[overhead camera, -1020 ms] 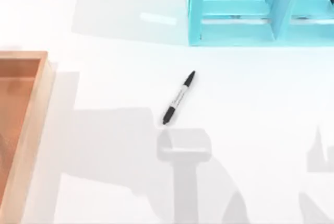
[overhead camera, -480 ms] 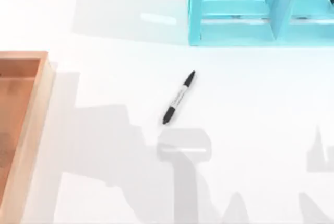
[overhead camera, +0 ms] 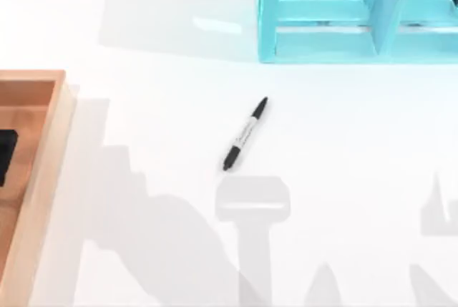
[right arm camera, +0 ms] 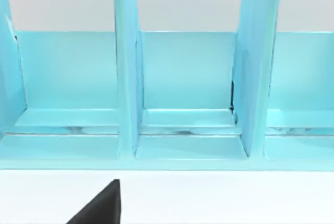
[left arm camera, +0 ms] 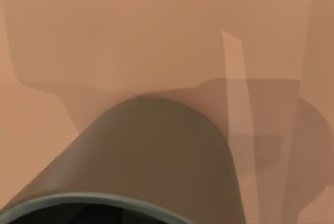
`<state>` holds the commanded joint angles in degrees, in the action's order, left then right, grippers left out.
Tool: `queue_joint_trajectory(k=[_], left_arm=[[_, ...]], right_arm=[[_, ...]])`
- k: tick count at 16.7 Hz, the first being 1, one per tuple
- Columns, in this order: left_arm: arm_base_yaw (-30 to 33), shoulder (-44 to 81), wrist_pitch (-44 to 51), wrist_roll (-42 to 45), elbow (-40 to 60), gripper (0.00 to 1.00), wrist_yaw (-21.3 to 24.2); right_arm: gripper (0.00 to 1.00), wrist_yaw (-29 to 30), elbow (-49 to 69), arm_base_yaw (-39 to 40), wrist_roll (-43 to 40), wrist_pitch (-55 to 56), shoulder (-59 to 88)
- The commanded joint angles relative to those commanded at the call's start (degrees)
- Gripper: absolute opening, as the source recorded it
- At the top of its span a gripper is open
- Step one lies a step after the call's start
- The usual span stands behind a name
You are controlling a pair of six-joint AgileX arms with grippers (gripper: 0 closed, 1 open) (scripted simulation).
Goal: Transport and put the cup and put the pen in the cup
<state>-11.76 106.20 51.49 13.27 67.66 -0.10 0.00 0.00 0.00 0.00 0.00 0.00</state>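
The pen (overhead camera: 244, 134) lies flat near the middle of the white table, slanting from lower left to upper right, with nothing near it. The cup (left arm camera: 151, 156), dark olive-grey, sits very close in the left wrist view, with its rim toward the camera and the wooden tray's floor (left arm camera: 156, 25) behind it. A black part of my left gripper (overhead camera: 6, 155) shows at the top view's left edge, over the inside of the wooden tray (overhead camera: 44, 157). A black part of my right gripper (right arm camera: 102, 207) points toward the teal shelf.
A teal shelf unit (overhead camera: 322, 42) with upright dividers (right arm camera: 127, 78) stands along the back right of the table. The wooden tray has raised walls and takes up the left edge. Arm shadows fall across the table's front half.
A black part of my left gripper has come into the top view over the tray. The left arm's shadow has slid to the left. The pen has not moved.
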Motion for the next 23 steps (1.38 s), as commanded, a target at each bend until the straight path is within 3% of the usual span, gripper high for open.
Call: queue_joint_trajectory(k=[2,15,23], left_arm=[[0.0,0.0,0.0,0.0,0.0,1.0,0.0],[0.0,0.0,0.0,0.0,0.0,0.02,0.0],[0.0,0.0,0.0,0.0,0.0,0.0,0.0]], right_arm=[[1.0,0.0,0.0,0.0,0.0,0.0,0.0],[1.0,0.0,0.0,0.0,0.0,0.0,0.0],[1.0,0.0,0.0,0.0,0.0,0.0,0.0]])
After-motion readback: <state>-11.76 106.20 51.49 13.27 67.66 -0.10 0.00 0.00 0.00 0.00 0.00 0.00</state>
